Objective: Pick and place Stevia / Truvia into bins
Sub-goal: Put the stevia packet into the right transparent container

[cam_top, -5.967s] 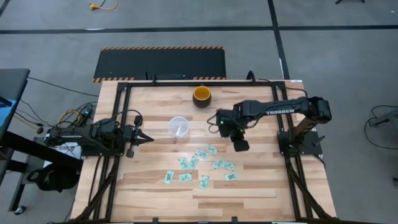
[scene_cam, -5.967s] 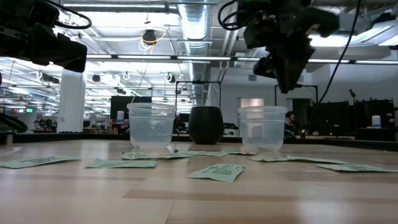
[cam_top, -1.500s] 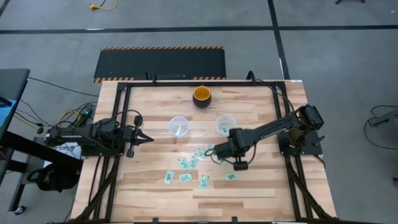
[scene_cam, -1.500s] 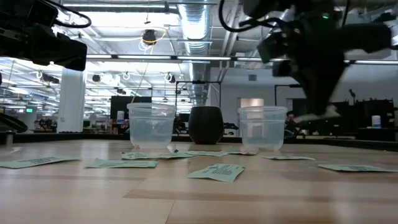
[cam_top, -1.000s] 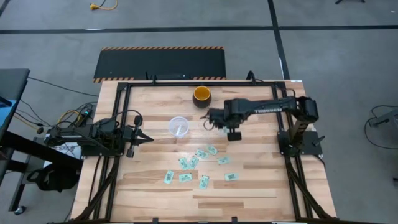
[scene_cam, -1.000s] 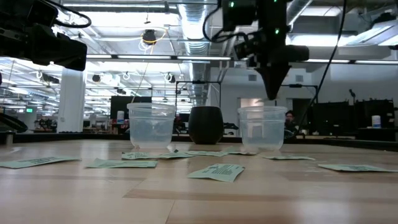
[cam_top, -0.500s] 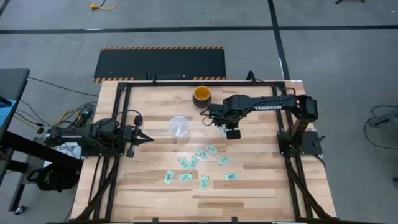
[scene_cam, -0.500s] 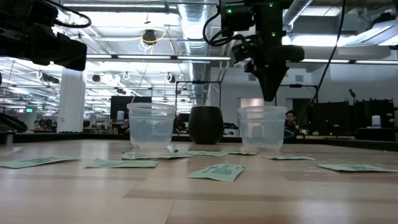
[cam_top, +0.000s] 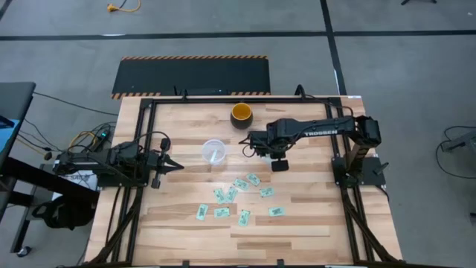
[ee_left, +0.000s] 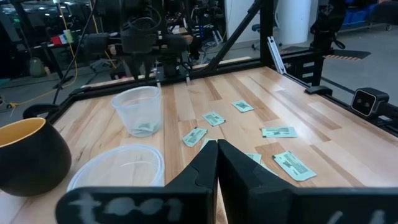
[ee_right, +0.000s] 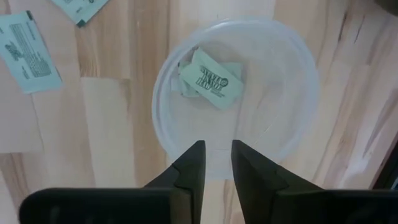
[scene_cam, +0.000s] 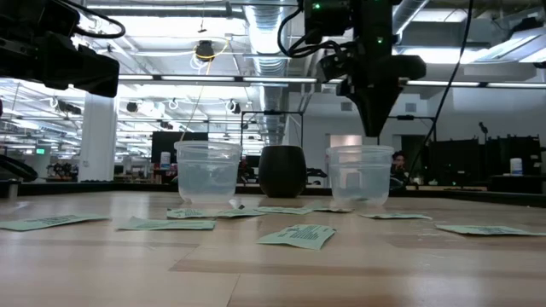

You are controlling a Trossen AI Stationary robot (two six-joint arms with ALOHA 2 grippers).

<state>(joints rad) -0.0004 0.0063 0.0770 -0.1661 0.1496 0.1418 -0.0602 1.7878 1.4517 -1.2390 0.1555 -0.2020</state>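
Observation:
Several light green and white Stevia sachets (cam_top: 277,211) lie flat on the wooden table. Two clear cups serve as bins: the left one (cam_top: 213,151) and the right one (scene_cam: 360,175). My right gripper (ee_right: 216,165) hangs pointing down over the right cup (ee_right: 292,62), open, with nothing between its fingers. At the bottom of that cup lie sachets (ee_right: 211,78). My left gripper (ee_left: 216,163) waits shut at the table's left side, level, away from everything.
A dark bowl with an orange inside (cam_top: 242,114) stands behind the cups near the far edge. The black frame rails (cam_top: 141,149) run along the table's sides. Bare wood lies along the near edge, in front of the sachets.
My right gripper came up from the sachets toward the far edge with a sachet at its fingertips and stopped above the right cup. It has stayed there since. The sachet no longer shows at its fingertips.

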